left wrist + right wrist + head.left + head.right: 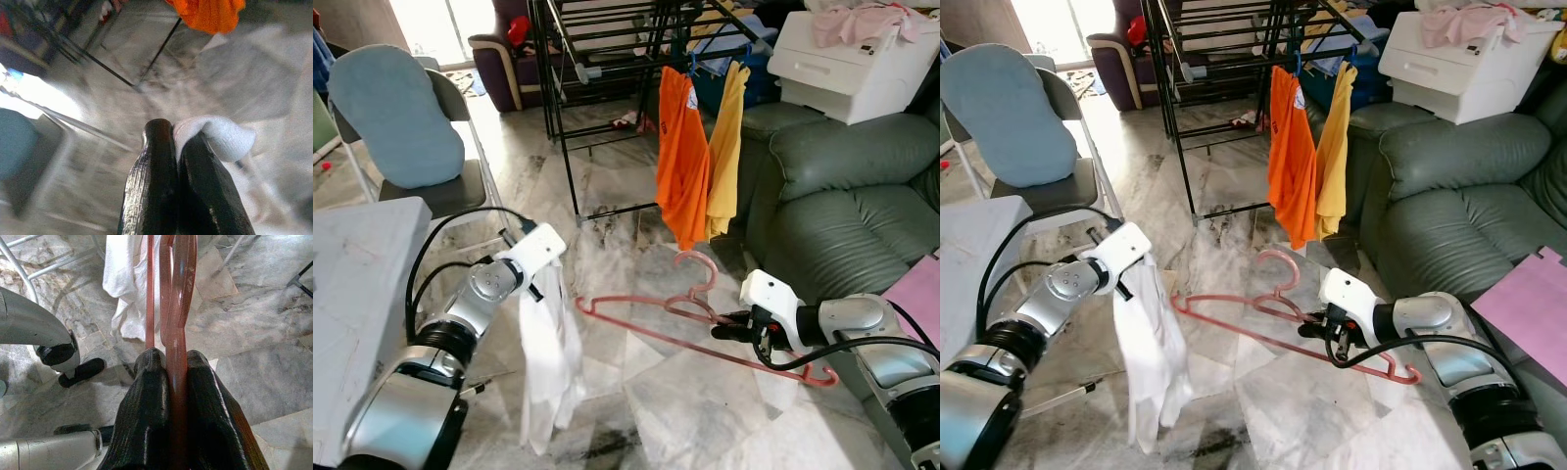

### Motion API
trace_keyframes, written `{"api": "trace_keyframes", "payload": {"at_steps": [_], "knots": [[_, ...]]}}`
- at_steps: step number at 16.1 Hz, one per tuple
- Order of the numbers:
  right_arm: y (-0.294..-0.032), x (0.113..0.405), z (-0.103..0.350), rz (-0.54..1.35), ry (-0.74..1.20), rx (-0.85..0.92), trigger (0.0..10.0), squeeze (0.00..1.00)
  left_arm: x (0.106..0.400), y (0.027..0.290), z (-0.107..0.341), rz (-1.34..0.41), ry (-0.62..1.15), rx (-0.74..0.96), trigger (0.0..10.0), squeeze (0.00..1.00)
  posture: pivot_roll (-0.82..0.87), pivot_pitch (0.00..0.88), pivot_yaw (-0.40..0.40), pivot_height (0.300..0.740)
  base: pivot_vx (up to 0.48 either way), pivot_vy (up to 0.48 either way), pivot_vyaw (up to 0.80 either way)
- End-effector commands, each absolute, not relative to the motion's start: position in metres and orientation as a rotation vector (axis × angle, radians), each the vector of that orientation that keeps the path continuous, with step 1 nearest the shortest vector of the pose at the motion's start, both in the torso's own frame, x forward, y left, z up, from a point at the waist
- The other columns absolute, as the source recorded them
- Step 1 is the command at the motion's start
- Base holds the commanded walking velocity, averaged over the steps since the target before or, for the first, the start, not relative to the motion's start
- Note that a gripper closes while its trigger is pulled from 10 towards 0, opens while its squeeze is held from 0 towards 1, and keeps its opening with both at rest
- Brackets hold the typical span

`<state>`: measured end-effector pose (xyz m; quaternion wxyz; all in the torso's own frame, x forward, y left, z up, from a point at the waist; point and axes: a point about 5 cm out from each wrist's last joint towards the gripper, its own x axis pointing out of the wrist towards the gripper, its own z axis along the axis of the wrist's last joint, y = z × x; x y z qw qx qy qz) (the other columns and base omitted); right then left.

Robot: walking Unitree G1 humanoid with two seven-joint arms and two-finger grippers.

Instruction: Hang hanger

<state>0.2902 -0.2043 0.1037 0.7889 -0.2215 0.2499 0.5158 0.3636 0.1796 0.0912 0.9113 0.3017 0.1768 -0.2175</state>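
Observation:
A pink plastic hanger [690, 323] hangs level over the marble floor, hook up and pointing toward the rack. My right gripper [722, 326] is shut on the hanger near its neck; in the right wrist view the two black fingers [146, 396] clamp the pink bar [178, 318]. My left gripper [530, 286] is shut on a white garment [548, 362] that hangs limp from it toward the floor; the left wrist view has the white cloth [220, 137] pinched between the fingers [156, 161]. The garment hangs just left of the hanger's left tip.
A black drying rack [607, 59] stands ahead with an orange shirt [680, 157] and a yellow one [724, 147] hung on it. A green sofa [842, 196] with a white printer [852, 59] is on the right. A folding chair [401, 127] stands on the left.

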Motion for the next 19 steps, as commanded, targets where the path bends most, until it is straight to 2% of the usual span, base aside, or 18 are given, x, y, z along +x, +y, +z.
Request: {"api": "trace_keyframes", "payload": {"at_steps": [1, 4, 10, 13, 16, 19], "knots": [[-0.201, 0.289, 0.107, 1.141, 0.523, -0.494, 10.0, 0.00, 0.370, 0.179, 0.102, -0.437, 0.349, 0.557, 10.0, 0.00, -0.10, 0.000, 0.058, 0.740, 0.000, 0.000, 0.00], [-0.200, 0.302, 0.101, 1.022, 0.504, -0.565, 10.0, 0.00, 0.371, 0.170, 0.104, -0.472, 0.364, 0.434, 10.0, 0.00, -0.10, 0.000, 0.057, 0.740, 0.000, 0.000, 0.00], [-0.191, 0.313, 0.100, 0.946, 0.447, -0.558, 10.0, 0.00, 0.373, 0.157, 0.114, -0.538, 0.355, 0.330, 10.0, 0.00, -0.09, 0.000, 0.054, 0.740, 0.000, 0.000, 0.00], [-0.197, 0.308, 0.101, 0.993, 0.461, -0.585, 10.0, 0.00, 0.378, 0.161, 0.111, -0.382, 0.386, 0.262, 10.0, 0.00, -0.10, 0.000, 0.062, 0.740, 0.000, 0.000, 0.00], [-0.202, 0.305, 0.104, 1.025, 0.477, -0.603, 10.0, 0.00, 0.382, 0.167, 0.113, -0.223, 0.404, 0.121, 10.0, 0.00, -0.11, 0.000, 0.067, 0.740, 0.000, 0.000, 0.00], [-0.199, 0.306, 0.103, 1.023, 0.463, -0.606, 10.0, 0.00, 0.383, 0.163, 0.114, -0.230, 0.415, 0.075, 10.0, 0.00, -0.11, 0.000, 0.068, 0.740, 0.000, 0.000, 0.00]]}}
